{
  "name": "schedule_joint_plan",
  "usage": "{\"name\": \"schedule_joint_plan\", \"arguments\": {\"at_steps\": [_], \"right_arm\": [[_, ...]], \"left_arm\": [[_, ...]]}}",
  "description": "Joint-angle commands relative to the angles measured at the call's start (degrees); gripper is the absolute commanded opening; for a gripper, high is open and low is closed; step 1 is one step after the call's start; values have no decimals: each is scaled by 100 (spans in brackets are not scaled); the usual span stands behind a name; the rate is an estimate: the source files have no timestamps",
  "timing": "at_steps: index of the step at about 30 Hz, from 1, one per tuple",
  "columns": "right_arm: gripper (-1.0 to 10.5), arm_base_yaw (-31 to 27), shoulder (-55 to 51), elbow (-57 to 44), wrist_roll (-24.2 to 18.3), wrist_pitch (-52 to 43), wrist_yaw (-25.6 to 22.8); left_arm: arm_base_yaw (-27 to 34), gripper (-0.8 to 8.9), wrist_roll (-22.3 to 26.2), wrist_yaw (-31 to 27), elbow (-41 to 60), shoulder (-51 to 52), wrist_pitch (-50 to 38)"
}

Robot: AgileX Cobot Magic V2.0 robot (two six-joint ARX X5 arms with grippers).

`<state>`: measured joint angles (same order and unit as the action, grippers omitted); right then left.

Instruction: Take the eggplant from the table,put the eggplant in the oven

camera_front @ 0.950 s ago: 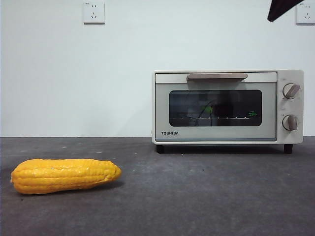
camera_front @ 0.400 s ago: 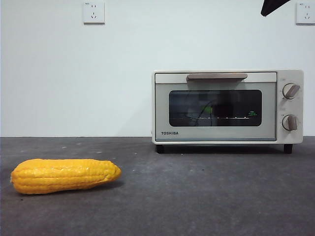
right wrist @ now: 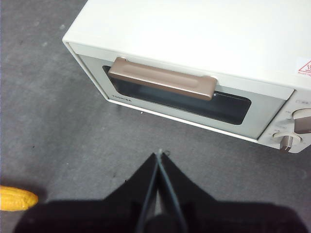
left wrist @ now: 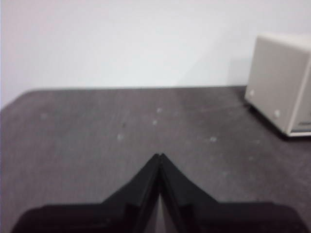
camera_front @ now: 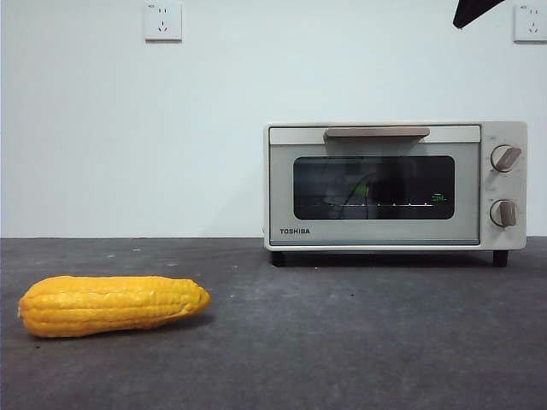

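The cream oven (camera_front: pixel 395 185) stands at the back right of the table (camera_front: pixel 342 342) with its door shut. No eggplant shows on the table. A small green patch (camera_front: pixel 363 190) glints behind the dark glass, and I cannot tell what it is. My right gripper (right wrist: pixel 160 152) hangs shut and empty above the table, just in front of the oven (right wrist: pixel 194 39) and its beige handle (right wrist: pixel 163 77). In the front view it is only a black tip (camera_front: pixel 474 10) at the top right. My left gripper (left wrist: pixel 159 156) is shut and empty over bare table, with the oven's side (left wrist: pixel 284 82) off to one side.
A yellow-orange corn cob (camera_front: pixel 113 304) lies on its side at the front left of the table, and its tip (right wrist: pixel 14 199) also shows in the right wrist view. Two wall sockets (camera_front: pixel 163 21) sit high on the white wall behind.
The black arm tip at the top right of the front view has drawn up and slightly left, so less of it shows. Oven and corn have not moved.
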<state>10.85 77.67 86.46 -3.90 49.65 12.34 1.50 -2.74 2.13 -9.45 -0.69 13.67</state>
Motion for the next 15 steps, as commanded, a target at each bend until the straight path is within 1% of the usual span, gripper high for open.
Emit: {"name": "schedule_joint_plan", "arguments": {"at_steps": [1,7,15], "right_arm": [[1,0,17,-24,-26,-33,0],[1,0,17,-24,-26,-33,0],[1,0,17,-24,-26,-33,0]], "left_arm": [[22,-4,-420,-87,334,46,-90],[-33,-4,-804,-66,831,44,-179],[-68,-4,-820,-22,839,-17,-254]]}}
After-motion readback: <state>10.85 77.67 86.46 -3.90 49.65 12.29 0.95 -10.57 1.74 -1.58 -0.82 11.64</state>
